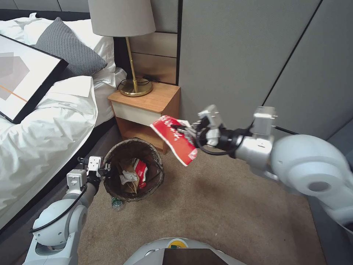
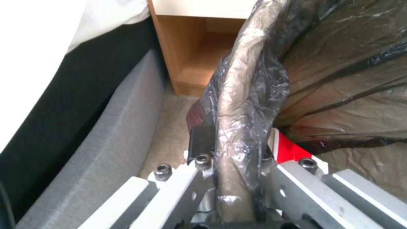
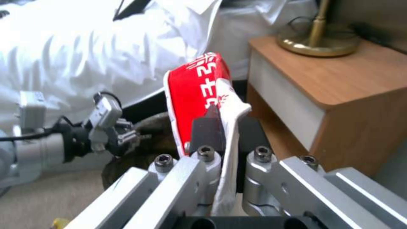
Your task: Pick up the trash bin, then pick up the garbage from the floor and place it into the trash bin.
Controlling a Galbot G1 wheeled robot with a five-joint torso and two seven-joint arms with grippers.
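1. The trash bin [image 1: 134,169] hangs at the left pincer [image 1: 106,170], which is clenched on its bag-covered rim [image 2: 237,127]; the bin's mouth opens just beyond that pincer's tips, beside the bed [image 1: 47,121].
2. The red-and-white wrapper [image 1: 173,139] is grasped by the right pincer [image 1: 188,133]. In the right wrist view both fingers [image 3: 206,130] are pressed on its white edge, and the wrapper stands out past the tips.
3. The deciding relation: the bin lies below the right pincer and further out past its tips, towards the left arm. The wrapper's long axis slopes down, and its free upper end points to the bed side; its lower end is not yet over the bin's mouth, I judge.
4. The right pincer is the nearer one to the wrapper, the left one to the bin.
5. Count: one bin, one wrapper in the air. Inside the bin I see about three pieces: a red wrapper [image 1: 141,172], brown paper [image 1: 128,180] and a white wad [image 1: 127,177].
6. One small bottle [image 1: 117,203] lies on the floor [image 1: 228,217], just below the left pincer, touching the bin's side or nearly so.
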